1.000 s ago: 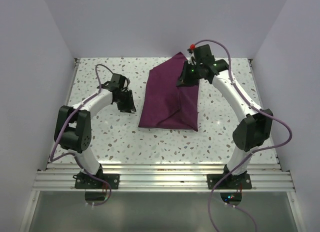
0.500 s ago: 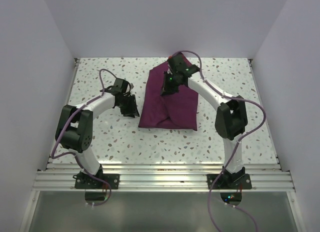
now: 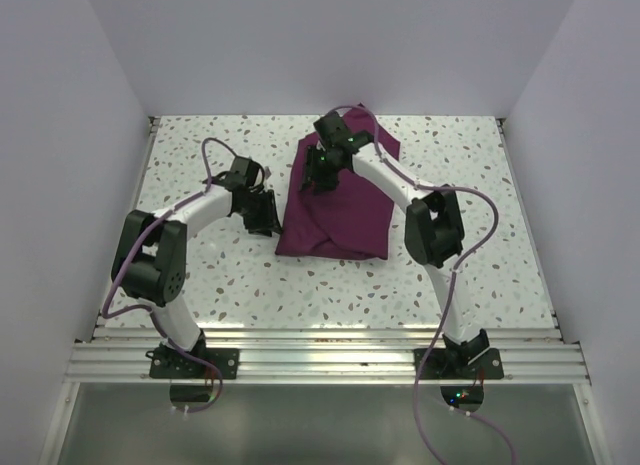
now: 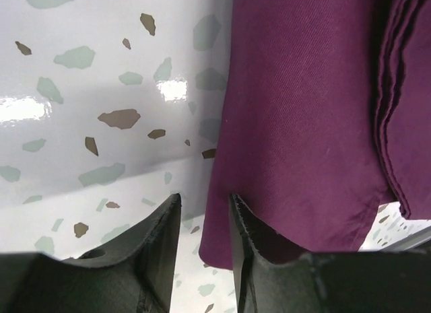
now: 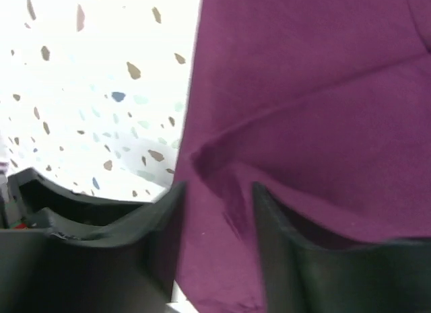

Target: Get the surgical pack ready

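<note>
The surgical pack [image 3: 345,205] is a dark-purple cloth lying folded in the middle of the speckled table [image 3: 200,145]. My left gripper [image 3: 262,213] sits low at the cloth's left edge. In the left wrist view its jaws [image 4: 205,197] stand apart, and the cloth's near corner [image 4: 303,111] reaches into the gap with table showing beside it. My right gripper [image 3: 318,175] hovers over the cloth's left part. In the right wrist view it [image 5: 219,188] is open, with creased cloth [image 5: 310,91] below and nothing pinched.
White walls close in the table on the left, back and right. A metal rail [image 3: 320,360] carrying both arm bases runs along the near edge. The right arm's elbow [image 3: 432,225] hangs just right of the cloth.
The right arm swept left from the cloth's back right corner, drawing a fold across, and its jaws have opened. The left gripper edged right toward the cloth's left edge.
</note>
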Robot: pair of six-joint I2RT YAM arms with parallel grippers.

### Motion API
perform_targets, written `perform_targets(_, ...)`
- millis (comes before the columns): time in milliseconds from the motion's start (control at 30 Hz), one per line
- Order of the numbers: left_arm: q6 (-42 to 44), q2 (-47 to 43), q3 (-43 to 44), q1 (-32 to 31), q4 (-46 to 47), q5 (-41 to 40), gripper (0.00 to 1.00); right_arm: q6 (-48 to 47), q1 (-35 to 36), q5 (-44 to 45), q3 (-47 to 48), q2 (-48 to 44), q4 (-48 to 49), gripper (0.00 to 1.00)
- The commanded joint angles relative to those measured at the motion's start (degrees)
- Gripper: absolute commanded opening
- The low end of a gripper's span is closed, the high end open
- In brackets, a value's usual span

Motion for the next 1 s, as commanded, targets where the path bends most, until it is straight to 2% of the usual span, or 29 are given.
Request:
perform_targets(0, 2.51, -1.61, 4.24, 1.26, -3.12, -1.33, 0.40, -4.19, 0.06, -2.13, 9.10, -0.54, -5.45, 0.52)
perform_targets(100, 3.39, -2.66, 8.10, 2.40, -6.29, -2.39, 0.43, -7.72, -1.09, -1.69, 6.95, -5.17, -8.91, 0.62)
perform_targets(167, 3.22, -3.28, 11.17, 2.67, -7.18, -2.04, 0.43, -8.52, -3.02, -2.48, 2.30, -9.14, -8.31, 0.63)
perform_targets(267, 2.34, -4.24, 14.69, 2.67, -6.40, 2.33, 0.43, -8.87, -6.62, -8.52, -10.09, -17.84, -5.50, 0.54)
perform_targets(300, 1.21, -4.86, 14.88, 2.67, -3.08, 4.18, 0.40, -9.22, -8.19, -11.24, -16.91, -19.60, -2.71, 0.42)
perform_targets(367, -0.55, -5.30, 13.83, 2.49, 2.02, 10.92, 0.32, -10.10, -9.17, -16.60, -22.84, -24.26, -1.28, 0.24)
perform_targets(400, -2.91, -4.95, 13.48, 2.49, 6.66, 13.06, 0.26, -11.15, -9.52, -17.59, -28.26, -25.41, 0.38, 0.09)
perform_targets(467, -4.77, -3.47, 13.47, 1.88, 9.77, 17.28, 0.22, -12.55, -9.70, -19.44, -32.69, -28.58, 2.06, 0.01)
perform_targets(533, -6.44, -0.22, 14.52, 0.92, 11.89, 19.22, 0.17, -13.18, -10.14, -19.97, -37.97, -30.94, 2.94, 0.00)
perform_targets(700, -9.87, 5.84, 15.23, 0.47, 17.33, 21.25, 0.16, -13.79, -12.16, -23.40, -47.11, -33.06, 6.99, 0.00)
perform_targets(967, -9.44, 14.11, 20.59, 0.12, 14.01, 19.59, 0.16, -12.83, -13.83, -26.21, -57.75, -35.00, 12.61, 0.00)
